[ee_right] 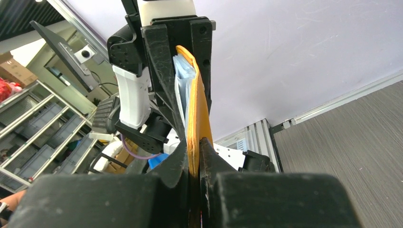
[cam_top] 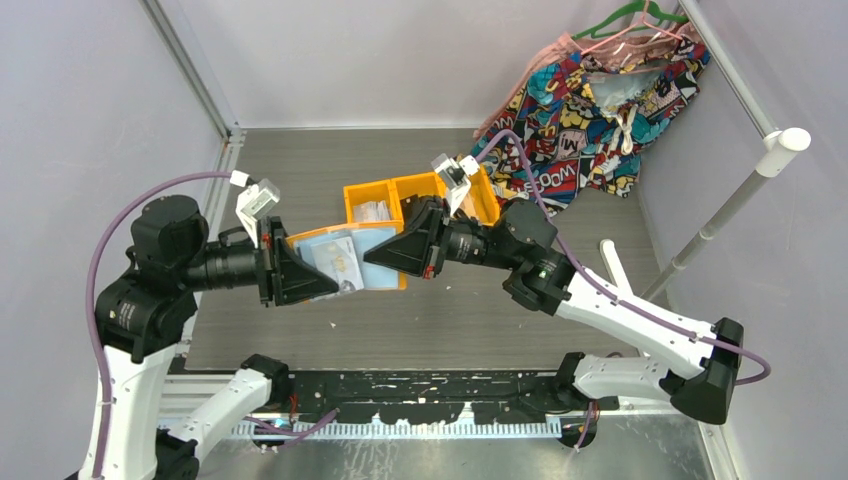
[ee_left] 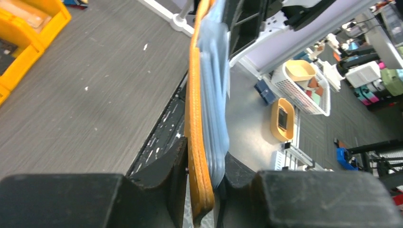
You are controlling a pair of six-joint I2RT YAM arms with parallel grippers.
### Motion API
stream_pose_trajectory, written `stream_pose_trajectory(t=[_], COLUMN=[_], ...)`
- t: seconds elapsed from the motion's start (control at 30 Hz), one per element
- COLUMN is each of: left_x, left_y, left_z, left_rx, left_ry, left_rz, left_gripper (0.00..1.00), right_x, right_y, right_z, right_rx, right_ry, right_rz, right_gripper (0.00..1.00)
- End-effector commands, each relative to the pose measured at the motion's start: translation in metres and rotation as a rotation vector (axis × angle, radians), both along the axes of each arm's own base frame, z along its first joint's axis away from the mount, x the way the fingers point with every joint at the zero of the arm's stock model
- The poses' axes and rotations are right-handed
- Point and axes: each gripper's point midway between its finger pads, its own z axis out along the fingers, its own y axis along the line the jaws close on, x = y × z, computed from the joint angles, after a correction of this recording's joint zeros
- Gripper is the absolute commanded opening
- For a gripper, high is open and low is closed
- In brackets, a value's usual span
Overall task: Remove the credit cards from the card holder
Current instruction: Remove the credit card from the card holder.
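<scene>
1. Grey wood-grain table, pale walls around it; both arms meet above its middle.
2. Left gripper is part open around the left edge of the card holder, the orange cover and the blue pockets between its fingers.
3. Right gripper is closed tight on the opposite edge, on the orange cover.
4. Holder hangs clear of the table, spread open, pockets up, its long axis running left to right between the grippers.
5. Credit cards: one pale card shows inside a pocket.
6. Orange bin trays sit just behind; a patterned garment hangs in the far right corner.
</scene>
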Motion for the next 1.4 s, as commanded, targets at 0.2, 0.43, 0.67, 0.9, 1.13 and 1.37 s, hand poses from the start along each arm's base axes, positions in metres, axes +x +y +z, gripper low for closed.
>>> stream_pose_trajectory(t=[0.2, 0.43, 0.67, 0.9, 1.13, 1.37], left_x=[-0.009, 0.002, 0.014, 0.044, 0.058, 0.055], left_y=[-0.014, -0.011, -0.003, 0.012, 0.018, 0.018], left_z=[0.034, 0.031, 0.023, -0.012, -0.037, -0.047], left_rx=[-0.15, -0.118, -0.067, 0.092, 0.191, 0.257], left_ry=[0.038, 0.05, -0.017, -0.032, 0.034, 0.043], left_rz=[-0.107, -0.024, 0.079, 0.207, 0.249, 0.176], left_gripper=[0.26, 0.13, 0.0, 0.0, 0.02, 0.04], right_x=[-0.013, -0.015, -0.005, 0.047, 0.056, 0.042], right_y=[-0.011, -0.01, -0.008, -0.044, -0.045, 0.011], right_z=[0.032, 0.036, 0.024, 0.045, 0.042, 0.015], right_rx=[0.048, 0.043, -0.039, -0.101, -0.152, -0.153], right_ry=[-0.031, -0.033, -0.006, 0.033, 0.081, 0.22], right_rz=[0.026, 0.041, -0.01, -0.346, -0.387, -0.118], right_gripper=[0.01, 0.01, 0.45, 0.65, 0.66, 0.58])
